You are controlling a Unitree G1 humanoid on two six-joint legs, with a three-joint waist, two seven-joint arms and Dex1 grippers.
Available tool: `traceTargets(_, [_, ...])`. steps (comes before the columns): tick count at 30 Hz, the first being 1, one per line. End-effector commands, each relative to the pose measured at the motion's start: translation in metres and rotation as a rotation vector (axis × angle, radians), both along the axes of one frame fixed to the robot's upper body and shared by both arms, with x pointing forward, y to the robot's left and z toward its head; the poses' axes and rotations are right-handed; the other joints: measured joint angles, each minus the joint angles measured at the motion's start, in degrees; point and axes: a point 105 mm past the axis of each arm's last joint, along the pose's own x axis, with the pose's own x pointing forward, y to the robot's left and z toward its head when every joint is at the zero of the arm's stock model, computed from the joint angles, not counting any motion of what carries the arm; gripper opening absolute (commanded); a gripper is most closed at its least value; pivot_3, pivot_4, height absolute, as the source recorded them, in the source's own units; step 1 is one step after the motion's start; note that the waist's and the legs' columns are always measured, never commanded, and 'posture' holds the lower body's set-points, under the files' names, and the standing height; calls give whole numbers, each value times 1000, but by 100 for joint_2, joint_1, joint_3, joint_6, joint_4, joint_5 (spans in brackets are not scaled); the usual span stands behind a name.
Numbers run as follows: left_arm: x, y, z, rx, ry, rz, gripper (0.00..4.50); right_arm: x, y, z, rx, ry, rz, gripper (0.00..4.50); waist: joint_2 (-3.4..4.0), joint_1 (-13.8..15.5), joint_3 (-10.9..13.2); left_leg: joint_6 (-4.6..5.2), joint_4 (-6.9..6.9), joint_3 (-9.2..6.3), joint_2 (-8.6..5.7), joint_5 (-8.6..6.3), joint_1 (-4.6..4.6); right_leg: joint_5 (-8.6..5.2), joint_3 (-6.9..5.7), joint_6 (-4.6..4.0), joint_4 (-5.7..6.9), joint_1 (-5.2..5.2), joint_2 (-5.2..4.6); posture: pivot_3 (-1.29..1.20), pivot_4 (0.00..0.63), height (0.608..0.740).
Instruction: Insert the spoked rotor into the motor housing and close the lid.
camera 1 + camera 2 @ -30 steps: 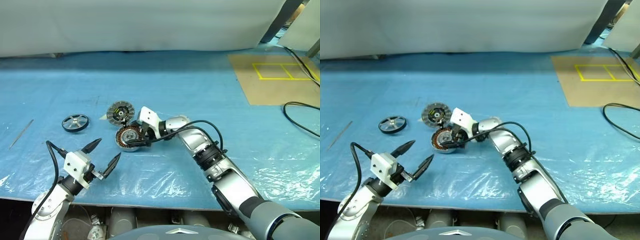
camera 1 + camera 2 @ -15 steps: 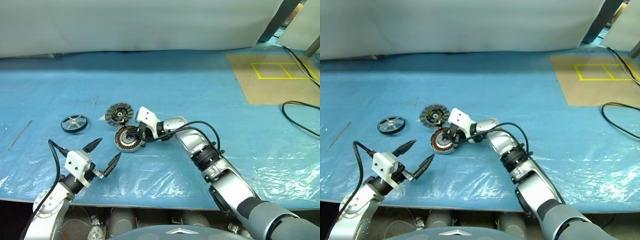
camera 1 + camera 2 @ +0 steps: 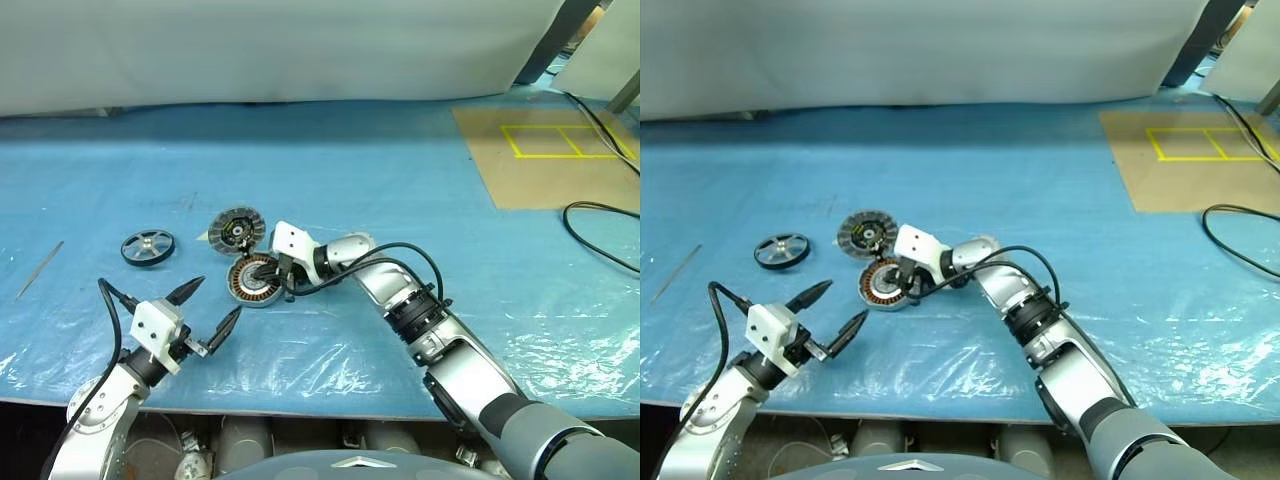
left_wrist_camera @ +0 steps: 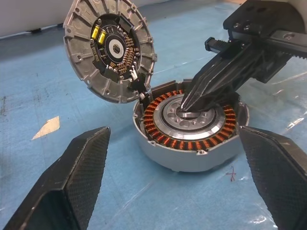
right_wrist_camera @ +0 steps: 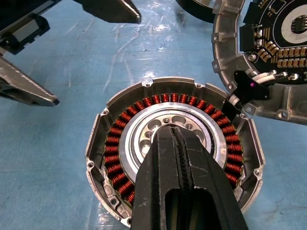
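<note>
The motor housing (image 3: pixel 254 281), a grey cup ringed with copper windings, lies open on the blue sheet. Its ribbed lid (image 3: pixel 236 228) stands tilted back from the far edge, yellow-marked centre showing (image 4: pixel 109 50). My right gripper (image 5: pixel 176 136) is shut, empty, with its tips down on the housing's silver centre (image 4: pixel 188 106). The spoked rotor (image 3: pixel 149 245), dark-rimmed with silver spokes, lies flat to the left of the lid. My left gripper (image 3: pixel 213 303) hovers open and empty just in front of the housing, its fingers (image 4: pixel 76 177) pointing at it.
A thin metal rod (image 3: pixel 42 268) lies at the far left. A brown board with yellow tape (image 3: pixel 545 155) and a black cable (image 3: pixel 600 232) are at the right. The table's front edge (image 3: pixel 330 410) runs just below my left gripper.
My right gripper's fingers have closed and now rest on the housing's centre. The left gripper, rotor and lid are where they were.
</note>
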Motion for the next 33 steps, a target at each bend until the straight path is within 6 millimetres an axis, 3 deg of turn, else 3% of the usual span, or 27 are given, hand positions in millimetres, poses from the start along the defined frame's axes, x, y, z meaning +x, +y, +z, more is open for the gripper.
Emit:
traceTargets(1, [0,0,6,16,-31,-10,4500,-8,11,-2,-24,-33,47,15,0,-5,0,0,0,0,0,0,0,0,0,0,0,0,0,0,150,740])
traceTargets(10, [1,-1,5,18,-29,-9,4500,6,30,9,40,-80,-9,15,0,-34,0,0,1,1,1,0,4,-2,0,-5,8,-1,0,0,150,740])
traceTargets(15, [1,0,3,20,-26,-4,4500,-3,32,9,43,-15,59,15,1,-1,0,1,1,1,0,0,-2,-2,0,-4,7,-3,-1,0,150,740])
traceTargets(25, [1,0,3,25,-26,-7,4500,-12,15,-15,-87,7,122,15,0,5,0,1,1,1,0,-1,1,-2,-1,-4,6,0,-2,0,150,740])
traceTargets(33, [5,0,5,32,-28,-9,4500,-6,25,9,41,37,78,15,0,8,0,1,1,1,0,-1,2,-2,-1,-4,6,1,-2,0,150,740])
